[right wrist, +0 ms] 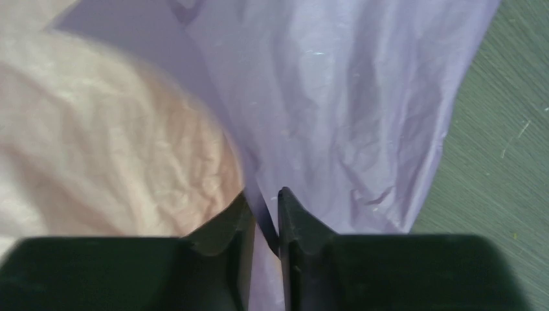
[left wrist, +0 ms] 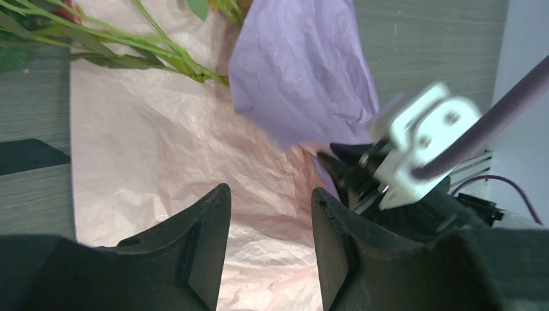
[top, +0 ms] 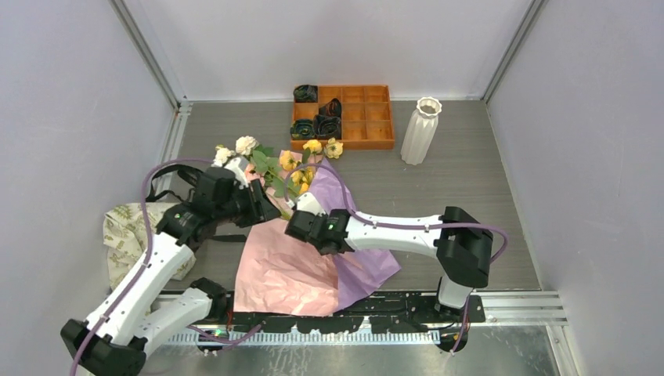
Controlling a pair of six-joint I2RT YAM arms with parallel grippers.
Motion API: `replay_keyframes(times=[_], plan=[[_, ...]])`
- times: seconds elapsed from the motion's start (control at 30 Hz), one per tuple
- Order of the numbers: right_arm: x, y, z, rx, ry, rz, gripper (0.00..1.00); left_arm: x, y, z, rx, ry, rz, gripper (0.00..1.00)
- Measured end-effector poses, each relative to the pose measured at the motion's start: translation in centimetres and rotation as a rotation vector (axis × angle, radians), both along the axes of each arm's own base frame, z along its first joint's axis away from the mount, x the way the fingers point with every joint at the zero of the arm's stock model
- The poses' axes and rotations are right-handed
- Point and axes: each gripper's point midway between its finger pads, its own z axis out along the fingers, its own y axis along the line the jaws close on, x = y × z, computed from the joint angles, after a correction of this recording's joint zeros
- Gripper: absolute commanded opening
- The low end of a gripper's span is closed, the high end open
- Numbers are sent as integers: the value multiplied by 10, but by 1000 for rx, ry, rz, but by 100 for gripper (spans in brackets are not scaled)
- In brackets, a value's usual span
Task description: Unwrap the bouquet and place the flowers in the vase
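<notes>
On grey table (top: 470,180) between pale walls (top: 63,94), left tool (left wrist: 270,190) open, right tool (right wrist: 263,193) pinching purple paper (right wrist: 336,97)

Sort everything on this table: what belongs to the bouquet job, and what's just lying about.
Job: flowers, purple paper, pink paper, vase.
Lying about: tray, rosettes in it, beige cloth bag.

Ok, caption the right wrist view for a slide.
Right fingers pinch a fold of purple paper, pink paper at left.
</notes>
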Motion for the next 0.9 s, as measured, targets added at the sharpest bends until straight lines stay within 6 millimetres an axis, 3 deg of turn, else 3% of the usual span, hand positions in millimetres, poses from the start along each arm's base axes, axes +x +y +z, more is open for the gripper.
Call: replay_keyframes(times=[0.1, 0.23, 0.33, 0.4, 0.53, 0.6, 0.73, 0.9], plan=[[17, -12, -7, -3, 3, -56, 4, -1, -17, -24, 31, 19, -31, 46], [34, -32, -4, -22, -19, -123, 3, -5, -27, -55, 81, 57, -34, 43], [47, -50, 21, 6, -66, -179, 3, -4, -30, -65, 106, 58, -28, 41], [58, -67, 52, 61, -118, -230, 4, 2, -34, -65, 103, 48, -20, 40], [89, -116, 93, 115, -213, -378, 4, 12, -50, -76, 114, 40, -29, 37], [103, -141, 101, 102, -241, -448, 5, 13, -61, -86, 131, 49, -53, 36], [123, -175, 90, 29, -237, -542, 5, 10, -83, -113, 177, 76, -108, 35], [141, -203, 55, -82, -169, -631, 5, 8, -100, -133, 205, 91, -148, 35]])
